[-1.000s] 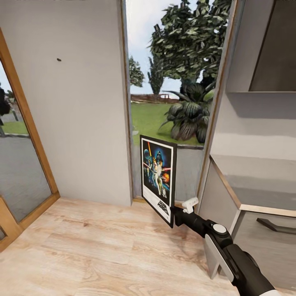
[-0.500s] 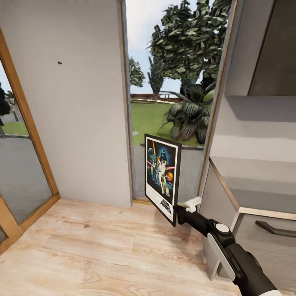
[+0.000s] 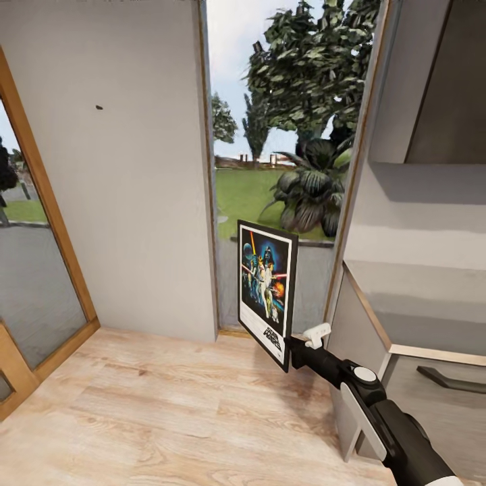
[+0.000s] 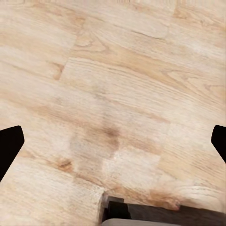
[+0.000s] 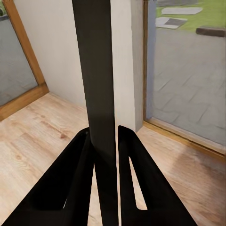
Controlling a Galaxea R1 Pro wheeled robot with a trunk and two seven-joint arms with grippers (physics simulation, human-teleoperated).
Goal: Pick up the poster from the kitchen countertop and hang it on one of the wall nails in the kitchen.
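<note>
Your right gripper (image 3: 291,349) clamps poster (image 3: 266,290) by lower edge, long axis upright; nail (image 3: 99,107) sits far up-left on wall (image 3: 135,202).

Poster (image 3: 265,291): upright rectangle, thin black frame, white border, dark blue artwork with a title at the bottom; held upright off the floor, its lower right corner pinched by the right gripper (image 3: 289,345), the sheet rising above and to the left of the gripper, and seen edge-on as a dark band (image 5: 96,84) between the two fingers (image 5: 70,183). Wall nail (image 3: 99,107): small dark stub in the plain pale grey wall, bare, well apart from the gripper, high up and far to its left.
</note>
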